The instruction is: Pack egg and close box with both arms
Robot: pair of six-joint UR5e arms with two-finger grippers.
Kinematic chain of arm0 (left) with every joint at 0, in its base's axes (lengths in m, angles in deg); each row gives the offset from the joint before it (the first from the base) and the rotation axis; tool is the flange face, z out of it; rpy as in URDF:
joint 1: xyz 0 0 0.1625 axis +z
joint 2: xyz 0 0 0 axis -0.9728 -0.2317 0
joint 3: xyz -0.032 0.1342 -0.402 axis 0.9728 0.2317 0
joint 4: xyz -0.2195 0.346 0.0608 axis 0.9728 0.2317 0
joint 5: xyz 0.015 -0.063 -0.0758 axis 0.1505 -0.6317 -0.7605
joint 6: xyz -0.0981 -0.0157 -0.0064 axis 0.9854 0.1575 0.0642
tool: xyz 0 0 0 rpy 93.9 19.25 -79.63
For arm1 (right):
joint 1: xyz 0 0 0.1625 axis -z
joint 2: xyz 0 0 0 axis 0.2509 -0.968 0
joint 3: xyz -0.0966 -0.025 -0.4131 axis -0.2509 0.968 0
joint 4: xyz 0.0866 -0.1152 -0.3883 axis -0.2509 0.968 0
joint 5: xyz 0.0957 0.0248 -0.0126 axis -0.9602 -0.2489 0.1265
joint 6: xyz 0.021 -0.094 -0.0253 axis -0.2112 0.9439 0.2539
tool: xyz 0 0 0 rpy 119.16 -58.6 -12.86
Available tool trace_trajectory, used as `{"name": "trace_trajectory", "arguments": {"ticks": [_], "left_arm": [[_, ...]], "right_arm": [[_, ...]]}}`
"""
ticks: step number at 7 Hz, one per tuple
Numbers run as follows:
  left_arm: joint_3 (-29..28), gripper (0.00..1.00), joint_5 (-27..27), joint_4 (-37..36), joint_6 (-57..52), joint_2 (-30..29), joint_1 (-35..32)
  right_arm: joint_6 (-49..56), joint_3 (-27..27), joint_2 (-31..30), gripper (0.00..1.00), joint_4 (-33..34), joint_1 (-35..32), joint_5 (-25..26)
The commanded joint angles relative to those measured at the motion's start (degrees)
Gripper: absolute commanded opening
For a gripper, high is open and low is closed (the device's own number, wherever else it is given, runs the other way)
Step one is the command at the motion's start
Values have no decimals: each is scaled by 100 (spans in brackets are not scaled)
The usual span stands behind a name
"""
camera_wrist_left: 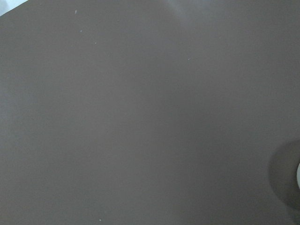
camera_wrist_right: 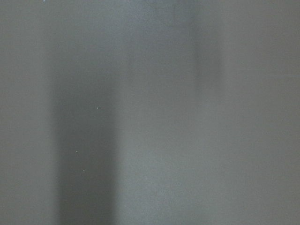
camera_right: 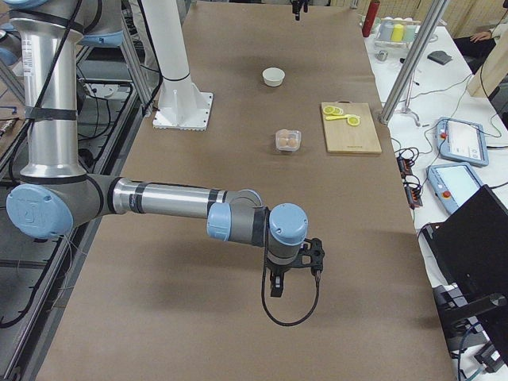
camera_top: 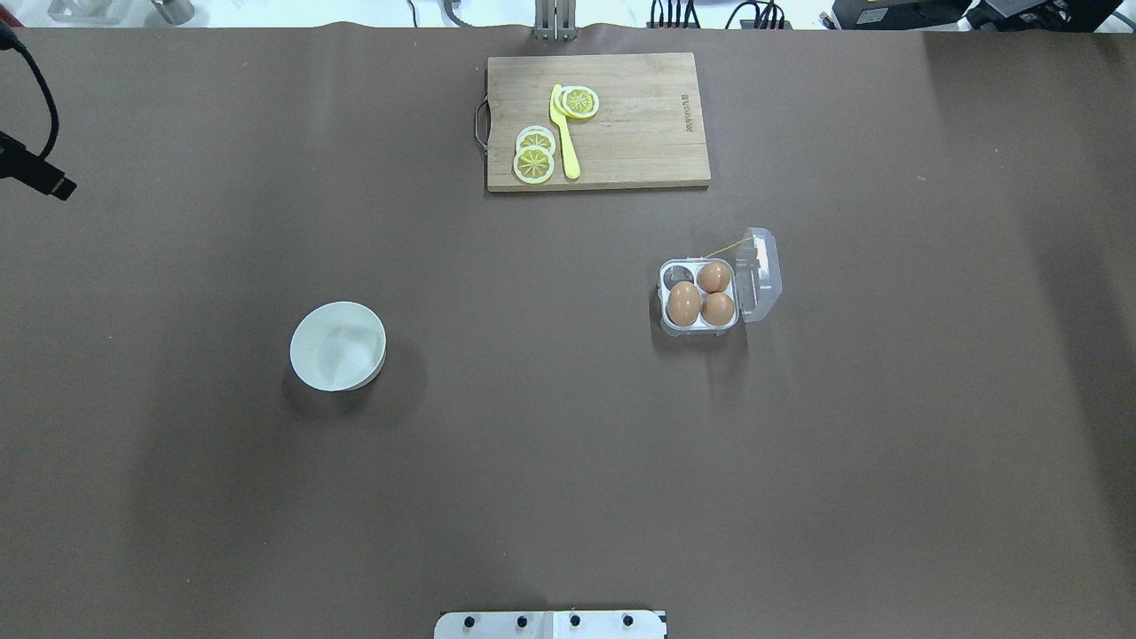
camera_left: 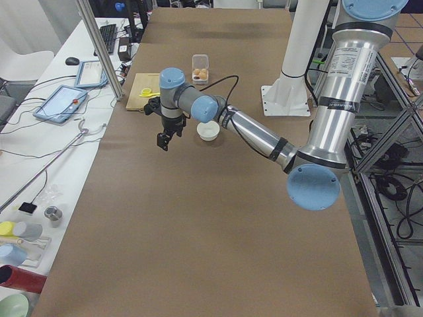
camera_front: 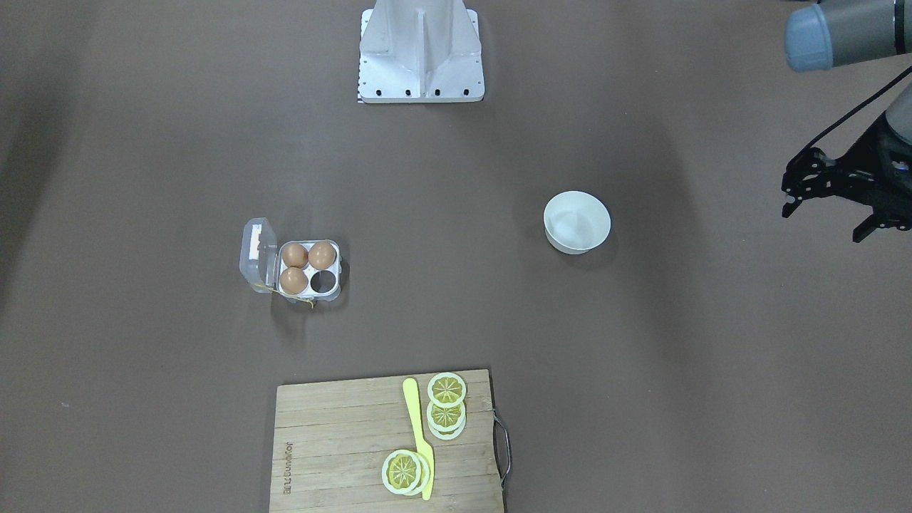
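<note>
In the front-facing view, my left gripper (camera_front: 824,224) hangs over the table (camera_front: 142,399). Its two fingers are spread wide, and they hold and touch nothing. It is well apart from the white bowl (camera_front: 577,221), on the side away from the box (camera_front: 323,283). The box lies on the other side of the bowl, also well apart from it. Its lid (camera_front: 257,254) stands open on the edge far from the bowl, so the long axis of the opened box runs about toward the bowl. Three eggs (camera_front: 294,254) sit in three cells. The free cell is on the bowl side, toward the cutting board (camera_front: 335,442).

From overhead, the eggs show as rounded ovals. A yellow string (camera_top: 730,245) leaves the box near the lid.

In the left side view, my left gripper points its fingers down at the table.

In the right side view, my right gripper (camera_right: 274,287) hangs far from the bowl, beyond the box. I cannot tell if its fingers are spread or pressed together.

Both wrist views show only table surface, and the right one is blurred.
</note>
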Motion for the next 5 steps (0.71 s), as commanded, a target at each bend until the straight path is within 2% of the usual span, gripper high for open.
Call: {"name": "trace_trajectory", "arguments": {"ticks": [1,3,5], "left_arm": [[-193,97,1,435,-155,434,-203],[-763,97,-173,876,-548,541,-510],[-1011,97,-368,877,-1015,620,-914]], "right_arm": [[0,-10,-4,100,-7,0,0],[9,-10,-4,100,-7,0,0],[17,-11,-4,100,-7,0,0]]}}
